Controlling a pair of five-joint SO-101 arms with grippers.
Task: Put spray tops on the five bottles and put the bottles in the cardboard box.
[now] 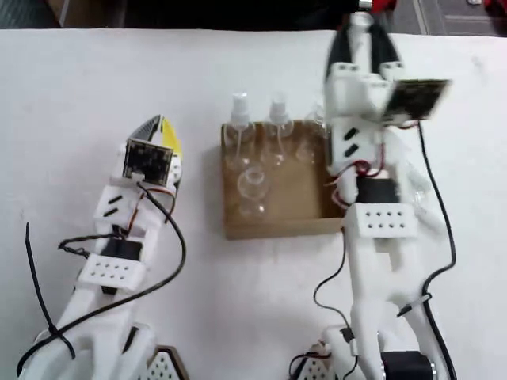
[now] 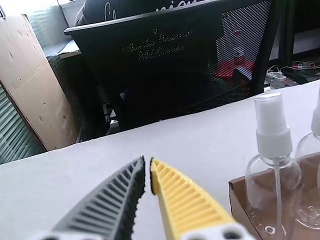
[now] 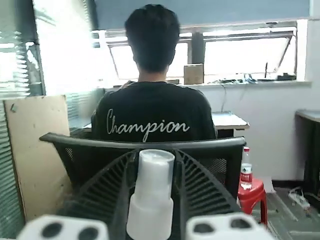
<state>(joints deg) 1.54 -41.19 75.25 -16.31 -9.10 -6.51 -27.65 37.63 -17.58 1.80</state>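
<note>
We find the cardboard box [image 1: 273, 228] in the middle of the table [image 1: 79, 95]. One capped bottle [image 1: 240, 127] stands at its far left corner, with a second capped bottle [image 1: 278, 123] just beside it along the far wall. An open bottle [image 1: 253, 184] with no top sits nearer the box's centre. Another clear shape by the far right corner is half hidden behind the right arm, and we cannot tell what it carries. The left gripper [image 2: 147, 164] rests low over the table to the left of the box. Its grey and yellow fingers are drawn together to a thin slit with nothing between them. The right gripper [image 3: 156, 155] is raised near the table's far edge, beyond the box's right side. Its black fingers are clamped on a white spray top [image 3: 151, 200]. We cannot tell whether a bottle hangs under that top.
</note>
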